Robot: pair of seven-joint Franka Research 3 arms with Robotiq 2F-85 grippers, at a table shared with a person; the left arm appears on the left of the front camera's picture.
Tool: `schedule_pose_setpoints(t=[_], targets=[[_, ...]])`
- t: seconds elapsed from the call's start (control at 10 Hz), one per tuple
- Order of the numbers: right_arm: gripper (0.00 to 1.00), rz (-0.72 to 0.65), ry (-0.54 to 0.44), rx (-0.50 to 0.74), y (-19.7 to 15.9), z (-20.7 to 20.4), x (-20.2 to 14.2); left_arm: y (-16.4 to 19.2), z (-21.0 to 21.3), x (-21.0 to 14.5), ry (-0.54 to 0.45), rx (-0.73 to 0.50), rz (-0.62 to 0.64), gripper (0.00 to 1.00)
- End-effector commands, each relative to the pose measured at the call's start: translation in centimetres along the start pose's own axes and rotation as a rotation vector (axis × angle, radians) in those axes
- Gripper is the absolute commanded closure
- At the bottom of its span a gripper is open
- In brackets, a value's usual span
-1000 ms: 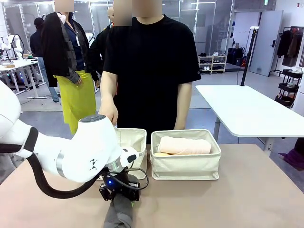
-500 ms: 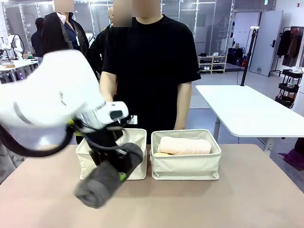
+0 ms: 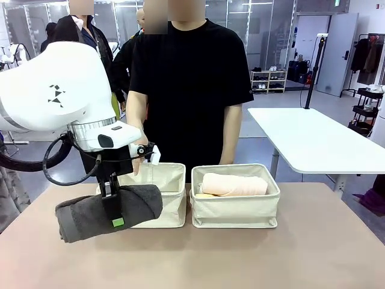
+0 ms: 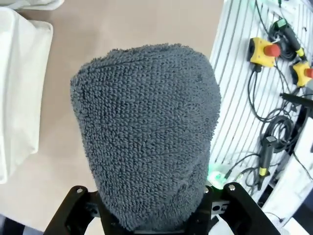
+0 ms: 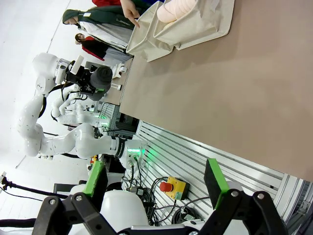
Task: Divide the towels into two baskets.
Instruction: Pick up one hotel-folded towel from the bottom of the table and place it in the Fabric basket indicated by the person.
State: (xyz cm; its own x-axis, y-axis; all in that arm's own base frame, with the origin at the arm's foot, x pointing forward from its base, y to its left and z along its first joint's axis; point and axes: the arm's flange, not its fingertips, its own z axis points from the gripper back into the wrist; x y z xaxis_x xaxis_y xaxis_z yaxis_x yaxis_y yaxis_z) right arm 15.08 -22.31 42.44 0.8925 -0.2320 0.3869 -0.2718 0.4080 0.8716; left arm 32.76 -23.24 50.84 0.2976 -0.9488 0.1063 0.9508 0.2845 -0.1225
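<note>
Above the table, the left gripper (image 3: 115, 212) clamps a rolled dark grey terry towel (image 3: 108, 212) beside the left cream canvas basket (image 3: 171, 201); the right cream canvas basket (image 3: 236, 208) holds a rolled pale pink towel (image 3: 233, 184); the right gripper (image 5: 155, 182) gapes unladen.

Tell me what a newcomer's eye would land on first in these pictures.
First, the left gripper, shut on the dark grey towel, which it holds level above the table in front of the left basket. Next, the pale pink towel lying in the right basket, and the person in a black T-shirt standing just behind both baskets.
</note>
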Motion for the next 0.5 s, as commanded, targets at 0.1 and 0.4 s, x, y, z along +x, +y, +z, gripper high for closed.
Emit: schedule_pose_setpoints(t=[0.1,0.4], targets=[[0.00,0.013,-0.005,0.005,0.3,0.1,0.0,-0.9,0.3,0.3,-0.004,-0.003,0.113,0.74],[0.00,0.013,-0.005,0.005,0.3,0.1,0.0,1.1,0.7,1.0,-0.031,0.173,-0.022,0.69]])
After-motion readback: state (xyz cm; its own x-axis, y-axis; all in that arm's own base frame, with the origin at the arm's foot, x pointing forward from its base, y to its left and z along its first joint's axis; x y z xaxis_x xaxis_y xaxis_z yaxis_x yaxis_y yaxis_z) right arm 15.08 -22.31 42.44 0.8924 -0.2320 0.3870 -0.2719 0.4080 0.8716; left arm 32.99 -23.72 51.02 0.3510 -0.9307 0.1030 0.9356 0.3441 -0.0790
